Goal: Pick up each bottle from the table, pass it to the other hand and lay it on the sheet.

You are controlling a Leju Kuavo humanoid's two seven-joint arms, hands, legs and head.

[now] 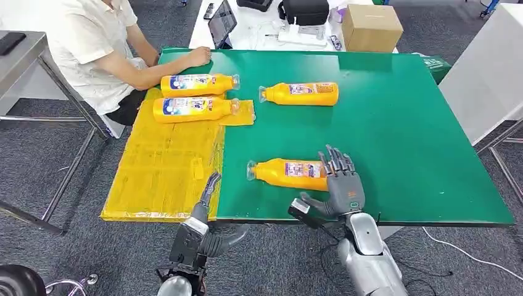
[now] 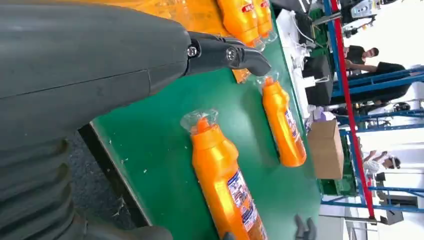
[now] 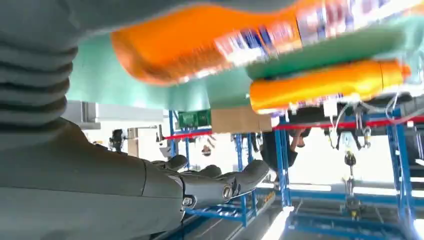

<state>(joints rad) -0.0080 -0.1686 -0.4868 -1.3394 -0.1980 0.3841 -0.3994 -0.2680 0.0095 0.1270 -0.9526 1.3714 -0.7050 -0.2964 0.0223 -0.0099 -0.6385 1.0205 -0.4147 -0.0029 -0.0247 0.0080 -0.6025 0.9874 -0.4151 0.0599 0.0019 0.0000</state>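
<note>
Head view: your right hand (image 1: pixel 341 182), fingers spread and holding nothing, stands at the base of the nearest orange plastic bottle (image 1: pixel 288 173) lying on the green worktop (image 1: pixel 395 123). Left hand (image 1: pixel 206 196), open and empty, hangs at the yellow sheet (image 1: pixel 163 166), which carries two bottles (image 1: pixel 196 95).

Left wrist view: same bottle (image 2: pixel 225 180) lies flat.

Right wrist view: bottle (image 3: pixel 220 40) blurred, close below the thumb.

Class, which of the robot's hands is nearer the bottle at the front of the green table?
Right. The right hand is at the base end of the front bottle; the left hand is off beyond its cap end, at the yellow sheet's edge.
</note>
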